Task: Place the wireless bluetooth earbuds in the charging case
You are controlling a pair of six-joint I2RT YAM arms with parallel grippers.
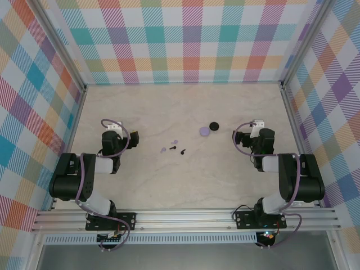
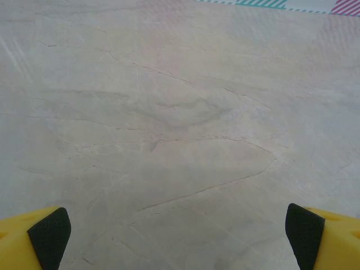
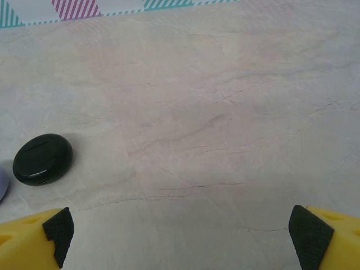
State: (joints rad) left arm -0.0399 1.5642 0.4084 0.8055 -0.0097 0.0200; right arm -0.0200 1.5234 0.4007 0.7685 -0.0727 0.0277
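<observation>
Both wide, empty: left hand [image 2: 180, 233], right hand [image 3: 181, 236]. Four earbuds [image 1: 173, 147] loose on table [image 1: 169, 185], black case [image 3: 43, 159] beside lavender case [image 1: 204, 131].

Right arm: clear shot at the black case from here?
Probably yes. The right gripper is open, and bare table lies between it and the black case, off to its left.
</observation>
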